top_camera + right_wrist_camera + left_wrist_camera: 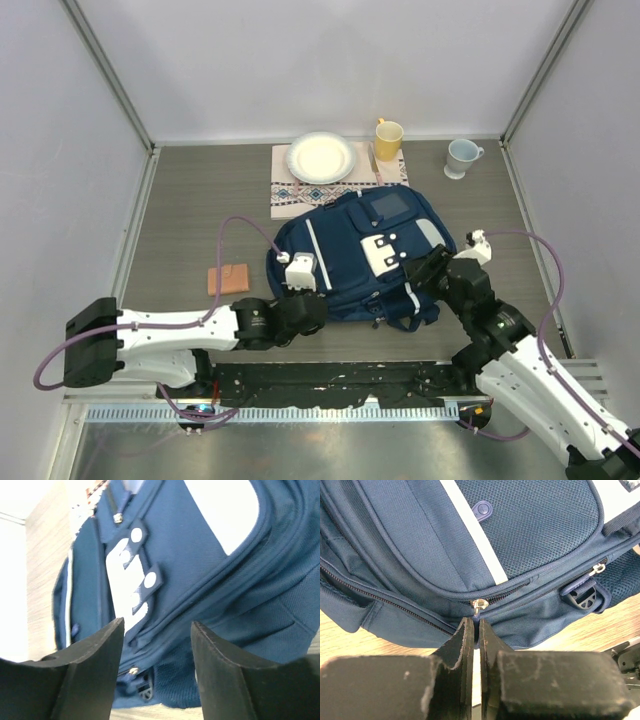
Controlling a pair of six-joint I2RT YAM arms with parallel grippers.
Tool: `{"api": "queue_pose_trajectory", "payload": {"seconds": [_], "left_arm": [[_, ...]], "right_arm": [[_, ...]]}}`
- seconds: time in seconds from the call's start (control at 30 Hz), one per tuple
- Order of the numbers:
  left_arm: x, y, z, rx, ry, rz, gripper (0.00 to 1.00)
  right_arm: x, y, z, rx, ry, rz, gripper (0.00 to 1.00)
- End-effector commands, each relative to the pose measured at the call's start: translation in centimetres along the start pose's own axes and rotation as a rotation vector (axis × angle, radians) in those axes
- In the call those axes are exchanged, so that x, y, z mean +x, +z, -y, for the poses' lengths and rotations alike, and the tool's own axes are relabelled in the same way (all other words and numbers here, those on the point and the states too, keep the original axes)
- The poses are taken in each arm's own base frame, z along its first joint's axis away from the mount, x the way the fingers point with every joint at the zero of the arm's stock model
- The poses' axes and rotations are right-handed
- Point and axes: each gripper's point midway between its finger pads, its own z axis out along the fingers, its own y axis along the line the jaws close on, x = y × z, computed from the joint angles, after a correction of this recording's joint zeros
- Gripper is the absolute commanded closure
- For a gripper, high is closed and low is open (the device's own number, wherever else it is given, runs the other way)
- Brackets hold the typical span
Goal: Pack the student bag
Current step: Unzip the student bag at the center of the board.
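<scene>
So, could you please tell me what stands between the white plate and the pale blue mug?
A yellow mug stands there, on the patterned cloth that carries the white plate; the pale blue mug sits off the cloth. The top view shows it.

The zip pull [480, 605] has its lower end hidden between the left fingers [462, 645]; the student bag [530, 535] overruns the left wrist view's edges; small brown slab [228, 278] unidentifiable

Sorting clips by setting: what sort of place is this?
Likely a robot lab cell: white panels box in the table, a metal rail lines its near edge, and the student bag lies there as a prop.
</scene>
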Motion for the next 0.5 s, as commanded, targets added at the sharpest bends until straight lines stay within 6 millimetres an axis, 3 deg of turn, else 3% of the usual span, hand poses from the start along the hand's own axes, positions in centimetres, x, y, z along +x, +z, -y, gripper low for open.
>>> {"api": "queue_pose_trajectory", "payload": {"seconds": [0.0, 0.13, 0.2, 0.47], "left_arm": [[-0.8, 0.3, 0.2, -0.004, 0.092, 0.011, 1.00], [-1.1, 0.3, 2.3, 0.069, 0.094, 0.006, 1.00], [-1.5, 0.1, 3.9, 0.124, 0.087, 0.006, 1.00], [-2.8, -0.4, 7.4, 0.241, 0.106, 0.010, 1.00]], "right_arm": [[-2.3, -3.4, -3.6, -0.156, 0.007, 0.022, 0.37], [0.5, -4.5, -6.6, -0.314, 0.078, -0.150, 0.36], [3.0, -3.9, -7.2, -0.349, 0.096, -0.267, 0.36], [4.4, -1.3, -8.7, -0.338, 0.185, -0.302, 0.37]]}}
